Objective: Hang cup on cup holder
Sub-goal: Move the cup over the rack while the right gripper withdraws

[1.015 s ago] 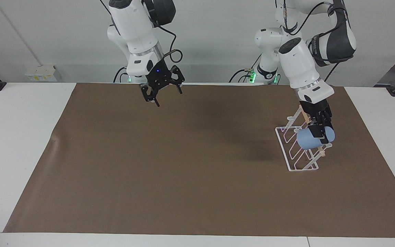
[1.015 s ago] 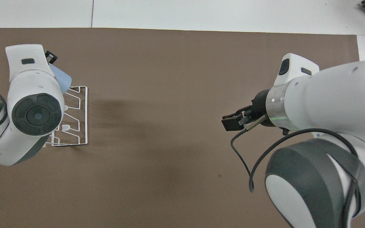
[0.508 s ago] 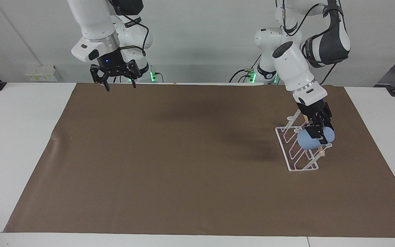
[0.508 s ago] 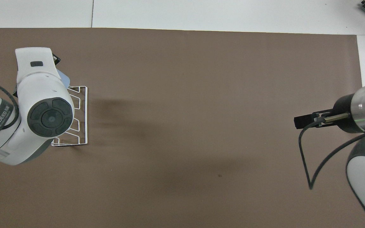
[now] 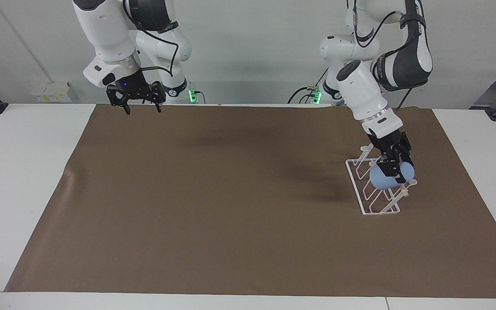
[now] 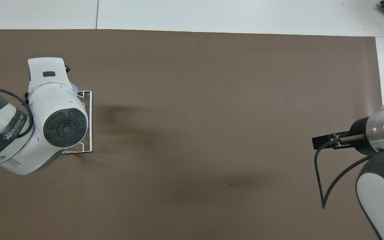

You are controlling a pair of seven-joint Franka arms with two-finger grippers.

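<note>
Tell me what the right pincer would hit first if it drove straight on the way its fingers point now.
The right pincer hangs open and empty, pointing roughly straight down over the brown mat near its edge closest to the robots. Nothing shows beneath it, so it would probably meet the bare mat first.

Robot lab: two arms [image 5: 362, 92], papered table [image 5: 32, 181], bare wall.

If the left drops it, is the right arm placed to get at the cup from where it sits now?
Probably not quickly. The right gripper hangs open over the mat's edge at its own end, while the cup sits in the left gripper on the cup holder at the left arm's end.
</note>
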